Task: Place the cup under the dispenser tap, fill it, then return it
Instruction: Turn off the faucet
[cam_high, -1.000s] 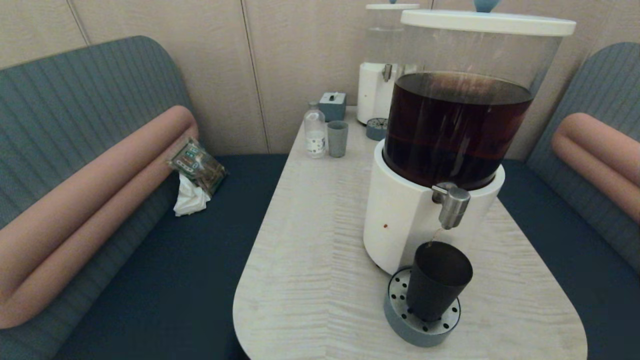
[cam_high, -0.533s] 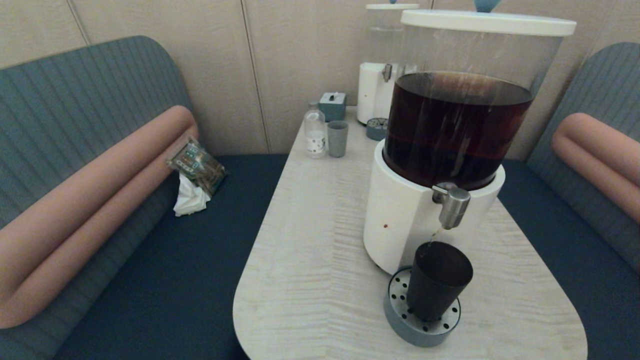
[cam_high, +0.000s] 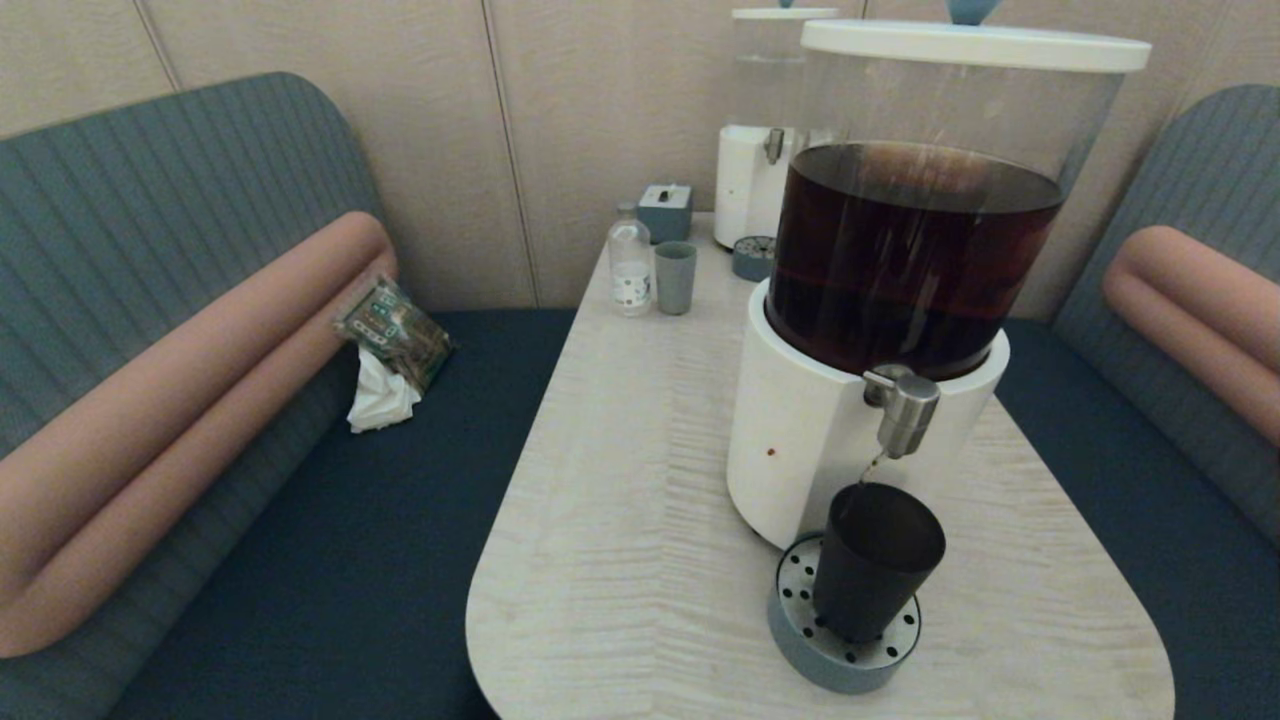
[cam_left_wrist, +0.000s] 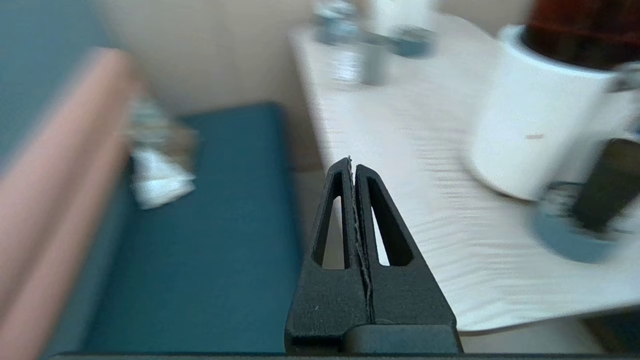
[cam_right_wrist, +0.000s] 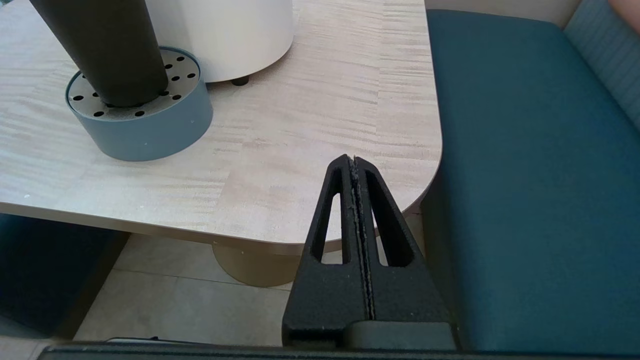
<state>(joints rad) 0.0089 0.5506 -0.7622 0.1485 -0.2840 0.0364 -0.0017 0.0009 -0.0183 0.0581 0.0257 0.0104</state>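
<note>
The black cup stands upright on the grey-blue perforated drip tray, right under the steel dispenser tap. A thin brown stream runs from the tap into the cup. The tap juts from the white base of the dark-liquid dispenser. Neither gripper shows in the head view. My left gripper is shut and empty off the table's near left edge; the cup shows far to one side. My right gripper is shut and empty near the table's near right corner, apart from the cup.
At the table's far end stand a grey-blue cup, a small bottle, a blue box and a clear-liquid dispenser. Blue bench seats flank the table, with a snack packet and tissue on the left one.
The head view shows the cup, tap and stream unchanged, with the stream still running. The liquid level in the dispenser looks the same.
</note>
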